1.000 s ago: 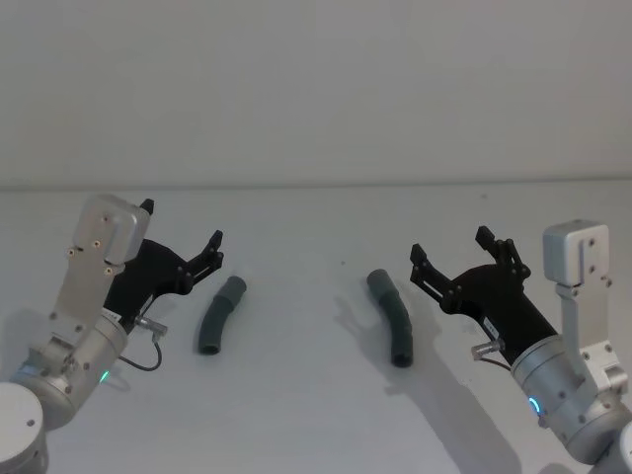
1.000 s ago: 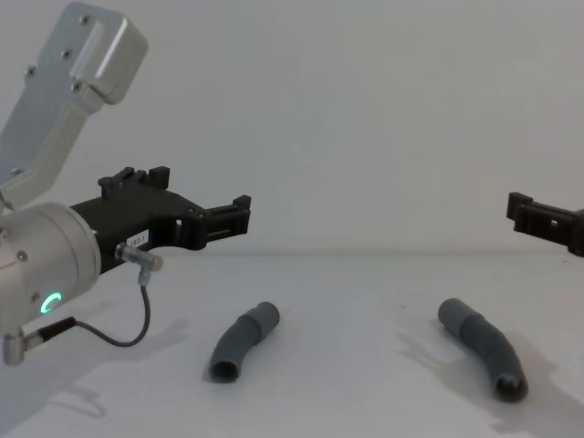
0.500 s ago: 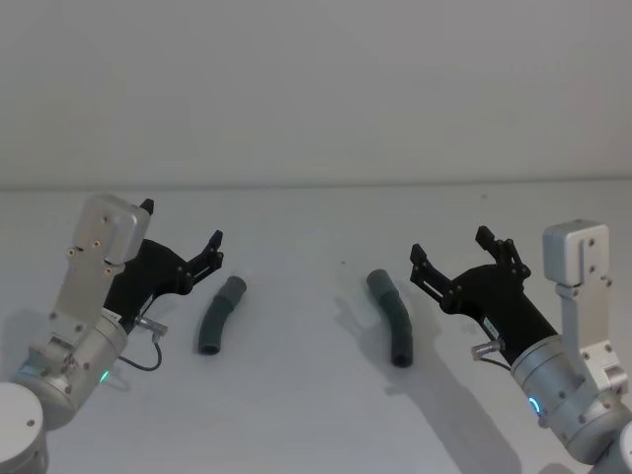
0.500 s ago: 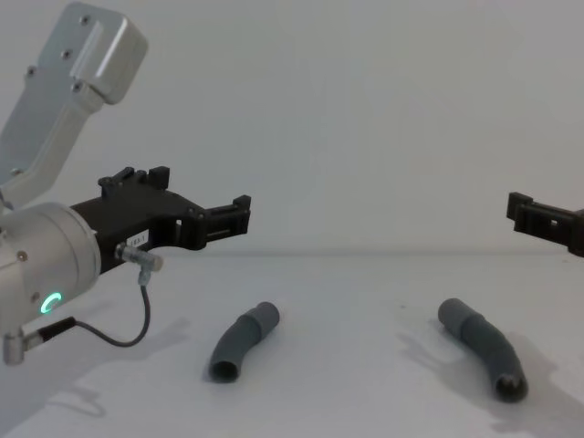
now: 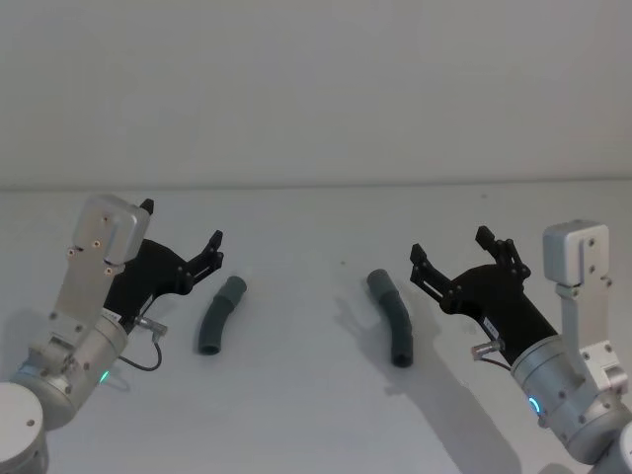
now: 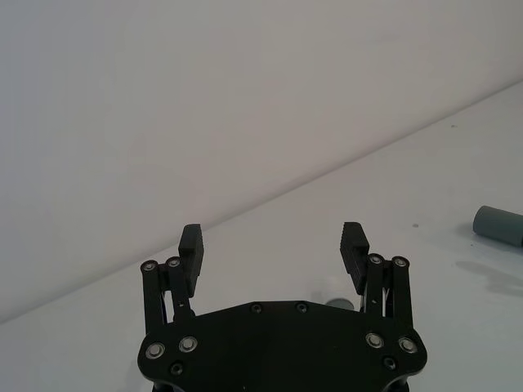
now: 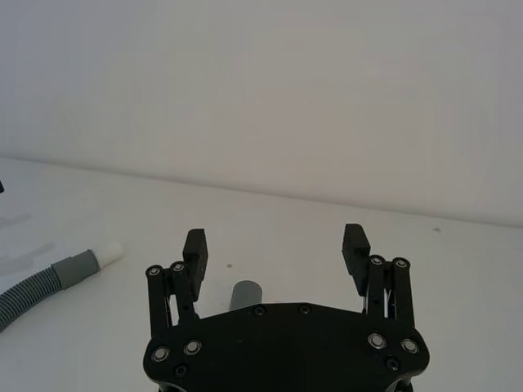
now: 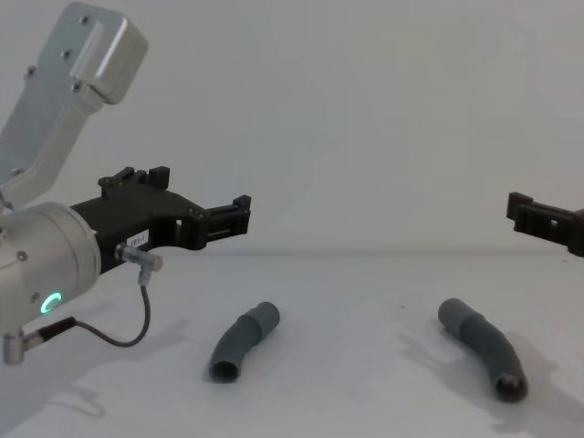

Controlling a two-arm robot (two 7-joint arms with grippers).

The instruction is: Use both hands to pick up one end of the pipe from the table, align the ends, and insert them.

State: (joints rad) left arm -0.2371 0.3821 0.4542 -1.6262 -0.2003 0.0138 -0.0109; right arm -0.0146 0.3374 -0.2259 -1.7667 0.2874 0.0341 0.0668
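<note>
Two short curved dark grey pipe pieces lie apart on the white table [image 5: 306, 425]. The left piece [image 5: 219, 315] [image 8: 241, 341] rests just right of my left gripper [image 5: 183, 223] [image 8: 203, 193], which hovers above the table, open and holding nothing. The right piece [image 5: 391, 317] [image 8: 483, 357] lies just left of my right gripper [image 5: 450, 244] [image 8: 530, 213], also open and holding nothing. In the left wrist view the open left gripper [image 6: 274, 243] has a pipe end [image 6: 498, 225] off to one side. In the right wrist view the pipe's open end [image 7: 245, 295] shows between the right gripper's [image 7: 276, 244] fingers.
A plain pale wall rises behind the table. In the right wrist view a grey corrugated hose [image 7: 37, 290] with a white tip lies on the table far off to the side. A thin black cable [image 8: 109, 338] hangs under the left wrist.
</note>
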